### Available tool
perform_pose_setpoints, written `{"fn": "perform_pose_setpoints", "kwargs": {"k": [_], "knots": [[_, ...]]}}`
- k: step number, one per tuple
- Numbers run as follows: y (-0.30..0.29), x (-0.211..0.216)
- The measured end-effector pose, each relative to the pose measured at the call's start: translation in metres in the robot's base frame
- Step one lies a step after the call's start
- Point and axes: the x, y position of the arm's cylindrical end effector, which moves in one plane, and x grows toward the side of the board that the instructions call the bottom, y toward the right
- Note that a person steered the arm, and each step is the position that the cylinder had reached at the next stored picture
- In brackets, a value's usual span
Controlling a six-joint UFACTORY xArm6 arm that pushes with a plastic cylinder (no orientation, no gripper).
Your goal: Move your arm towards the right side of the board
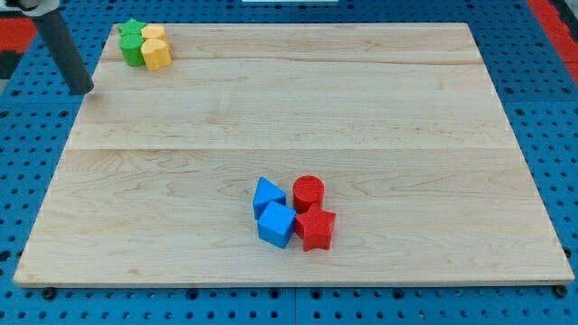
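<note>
My tip [83, 89] is at the board's left edge near the view's top left, just left of and below a cluster of blocks there. That cluster holds a green star block [132, 42] and two yellow blocks, one at the back [153, 33] and one at the front [157, 54], touching each other. Near the view's bottom middle sit a blue block with a slanted top [267, 194], a blue cube [276, 225], a red cylinder [308, 192] and a red star block [315, 229], packed together. The tip is far from this group.
The wooden board [298, 117] lies on a blue pegboard table [551, 108]. A red surface [555, 13] shows at the view's top right corner.
</note>
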Motion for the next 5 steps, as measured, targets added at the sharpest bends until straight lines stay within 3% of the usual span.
{"fn": "perform_pose_setpoints", "kwargs": {"k": [5], "knots": [[-0.006, -0.044]]}}
